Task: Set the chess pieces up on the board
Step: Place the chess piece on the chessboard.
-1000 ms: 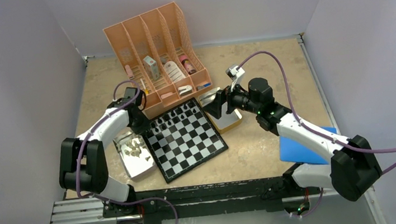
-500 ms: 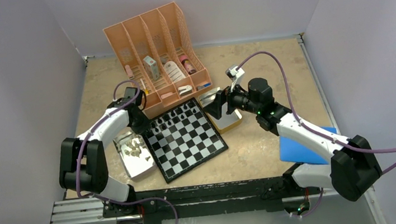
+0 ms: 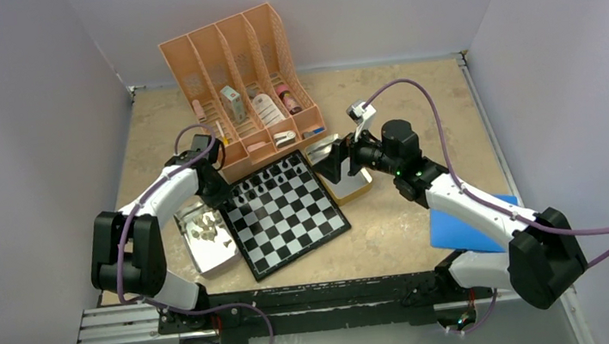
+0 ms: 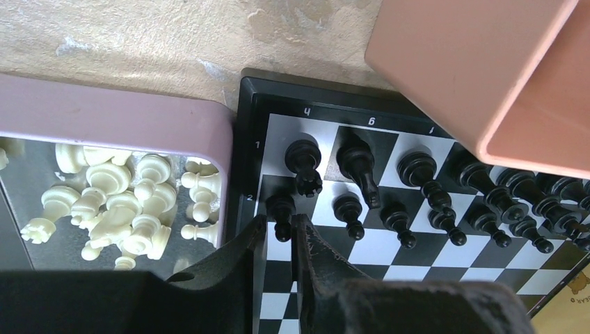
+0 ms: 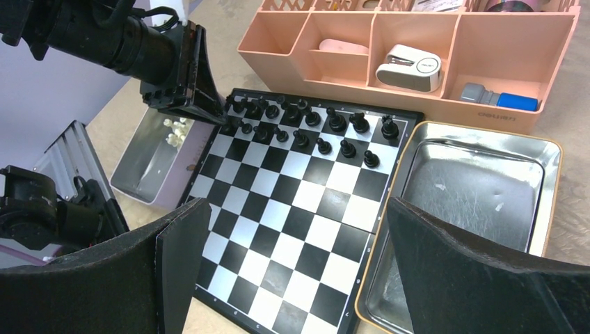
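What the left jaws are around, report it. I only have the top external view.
Observer: The left gripper has its jaws either side of a black pawn standing in the second row at the edge of the board. I cannot tell if they pinch it.
Operator: Give me the right-hand tray's contents.
Observer: The right wrist view shows the metal tray with nothing in it.
Operator: Confirm the right gripper's state.
Observer: The right gripper is wide open and holds nothing.
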{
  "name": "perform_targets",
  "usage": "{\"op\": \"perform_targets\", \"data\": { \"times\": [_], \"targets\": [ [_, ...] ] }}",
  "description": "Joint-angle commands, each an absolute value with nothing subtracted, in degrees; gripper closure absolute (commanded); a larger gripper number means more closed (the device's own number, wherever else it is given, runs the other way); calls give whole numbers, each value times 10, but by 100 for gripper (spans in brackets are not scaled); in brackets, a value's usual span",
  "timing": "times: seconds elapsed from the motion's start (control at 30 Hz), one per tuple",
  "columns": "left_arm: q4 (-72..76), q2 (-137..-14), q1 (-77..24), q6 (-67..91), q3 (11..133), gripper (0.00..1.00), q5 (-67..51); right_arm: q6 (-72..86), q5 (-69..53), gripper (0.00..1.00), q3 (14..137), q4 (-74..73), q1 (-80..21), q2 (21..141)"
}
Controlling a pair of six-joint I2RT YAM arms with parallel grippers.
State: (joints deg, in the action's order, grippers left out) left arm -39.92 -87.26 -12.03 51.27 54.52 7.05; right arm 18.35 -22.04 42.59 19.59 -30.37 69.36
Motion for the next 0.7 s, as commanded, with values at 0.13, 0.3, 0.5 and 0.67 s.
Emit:
{"op": "perform_targets", "data": {
  "times": [0.13,0.3,0.5,0.67],
  "targets": [
    [-393,-857,-117,493,567,80,77,174,-232,1,435,215,-303,698],
    [-381,-859,-117,488,564,80,76,173,-233,1,437,215,-302,700],
    [-367,-863,-118,485,560,83,74,173,-235,1,437,215,-302,703],
    [-362,-863,-118,484,557,87,78,172,-235,1,437,215,-303,704]
  ]
}}
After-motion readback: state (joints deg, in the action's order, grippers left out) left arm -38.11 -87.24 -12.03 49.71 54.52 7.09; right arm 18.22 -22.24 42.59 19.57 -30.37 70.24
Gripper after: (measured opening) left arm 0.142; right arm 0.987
